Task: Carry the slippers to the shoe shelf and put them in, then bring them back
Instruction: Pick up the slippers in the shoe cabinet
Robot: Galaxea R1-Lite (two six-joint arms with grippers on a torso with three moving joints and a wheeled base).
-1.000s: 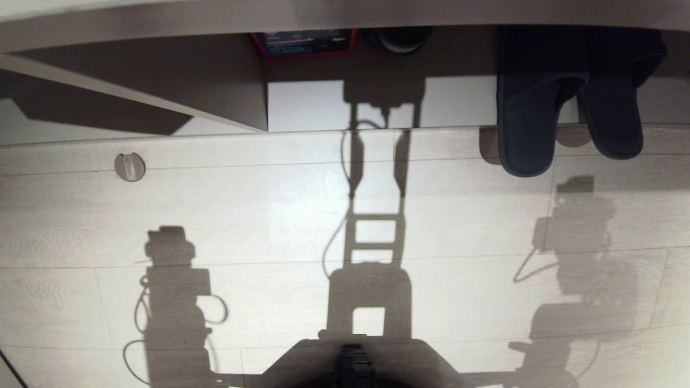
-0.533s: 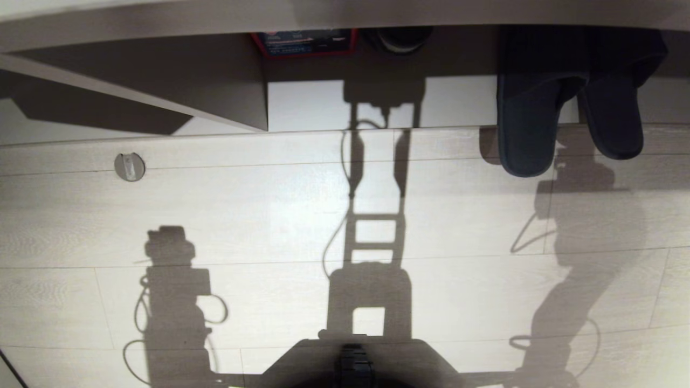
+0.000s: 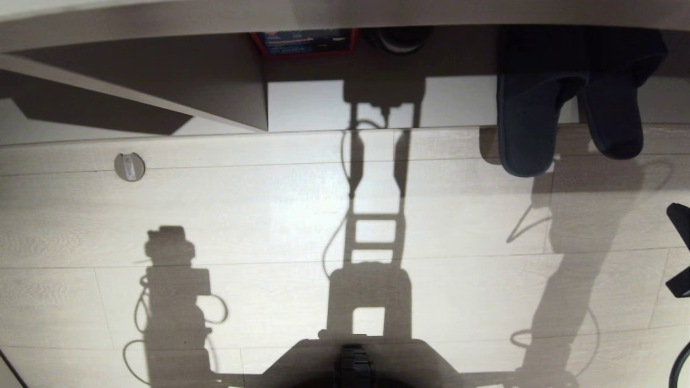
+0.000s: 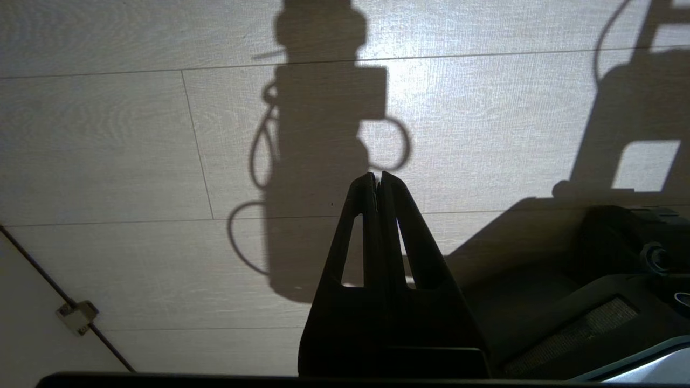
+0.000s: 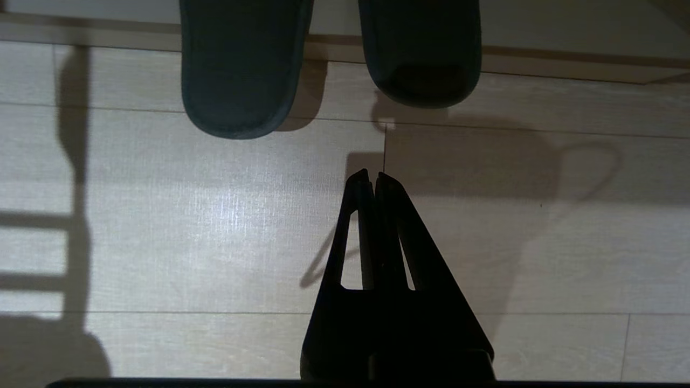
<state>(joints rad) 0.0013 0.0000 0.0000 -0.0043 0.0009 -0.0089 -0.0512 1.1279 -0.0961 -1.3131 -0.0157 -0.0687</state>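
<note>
The two dark slippers (image 3: 525, 129) (image 5: 242, 64) lie side by side at the right end of the shoe shelf (image 3: 161, 21). Their near ends stick out past its front edge over the pale floor. My right gripper (image 5: 373, 175) is shut and empty. It hangs over the floor a short way in front of the slippers, roughly in line with the gap between them, touching neither. Only a black piece of the right arm (image 3: 680, 221) shows at the head view's right edge. My left gripper (image 4: 377, 175) is shut, empty and parked over bare floor.
Deep inside the shelf sit a red-edged blue box (image 3: 304, 42) and a dark shoe with a pale sole (image 3: 399, 39). A slanted divider (image 3: 135, 94) crosses the shelf's left part. A round metal fitting (image 3: 129, 166) is set in the floor. My base (image 3: 353, 366) is at the bottom.
The right arm has swung forward: its shadow stretched toward the slippers and a black piece of it entered the head view's right edge. The slippers and the left arm stayed still.
</note>
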